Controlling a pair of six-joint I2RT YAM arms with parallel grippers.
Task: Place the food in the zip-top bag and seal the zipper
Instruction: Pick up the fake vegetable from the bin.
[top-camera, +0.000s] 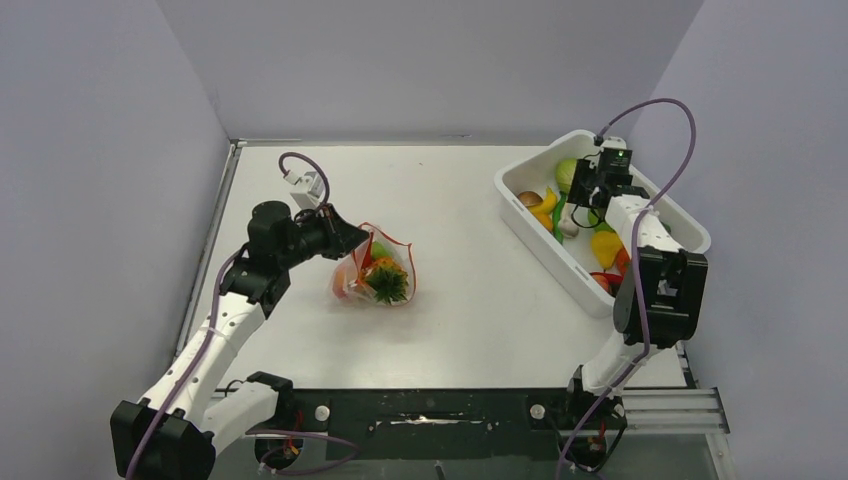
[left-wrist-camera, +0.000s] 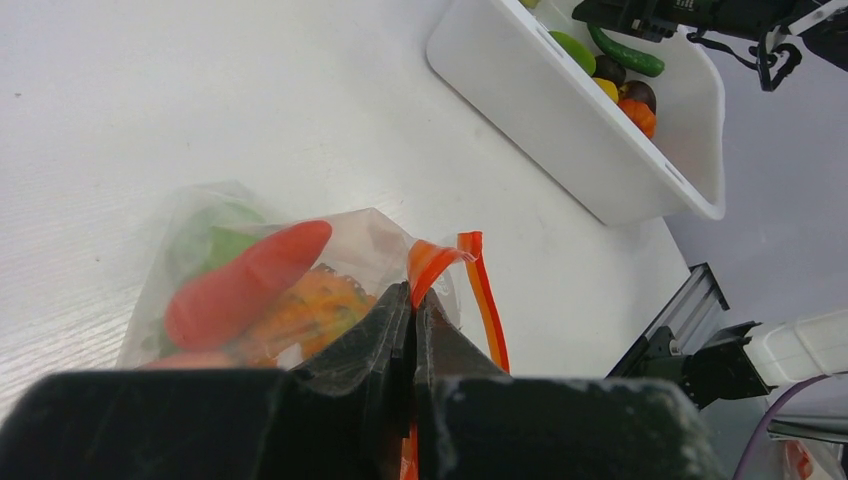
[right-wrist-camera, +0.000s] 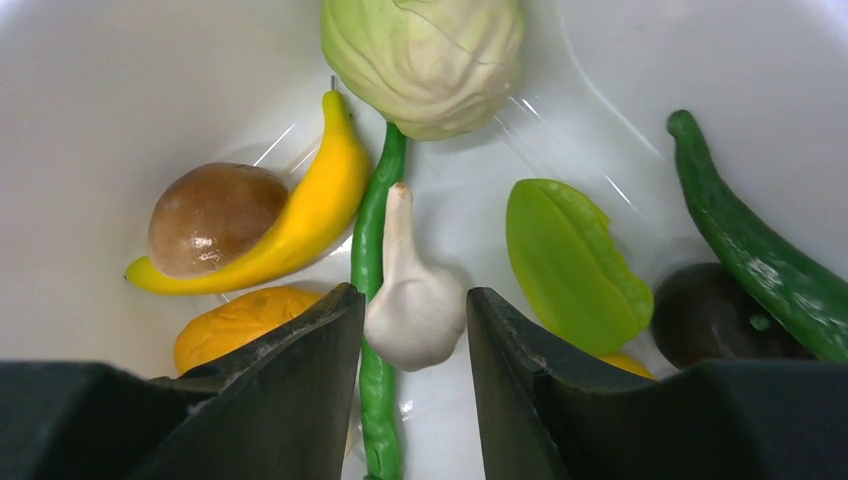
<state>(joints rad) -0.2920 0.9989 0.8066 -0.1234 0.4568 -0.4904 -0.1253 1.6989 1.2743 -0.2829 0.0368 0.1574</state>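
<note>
1. We are taking the white rectangular plastic tub (top-camera: 545, 245) on the white counter (top-camera: 460, 330) as our landmark.
2. The right fingers (right-wrist-camera: 415, 300) are sitting inside the tub, part open above a white toy garlic bulb (right-wrist-camera: 412, 330), which is lying on the tub's floor across a long green bean (right-wrist-camera: 372, 230).
3. Also inside the tub, a yellow toy banana (right-wrist-camera: 310, 215), a pale green toy cabbage (right-wrist-camera: 425, 60) and a light green pod (right-wrist-camera: 570, 265) are lying around the garlic.
4. The clear thin plastic zip-top bag (top-camera: 378, 272) is resting on the counter well apart from the tub, on the left arm's side of it.
5. The left fingers (left-wrist-camera: 412, 310) are pressing together, clamping the bag's open edge just beside the red-orange zipper strip (left-wrist-camera: 487, 295), which is curling loose and unsealed.
6. Inside the bag, a glossy red toy carrot (left-wrist-camera: 245, 280) is lying against an orange bumpy fruit (left-wrist-camera: 315, 305), with green pieces behind them, farther from the tub.
</note>
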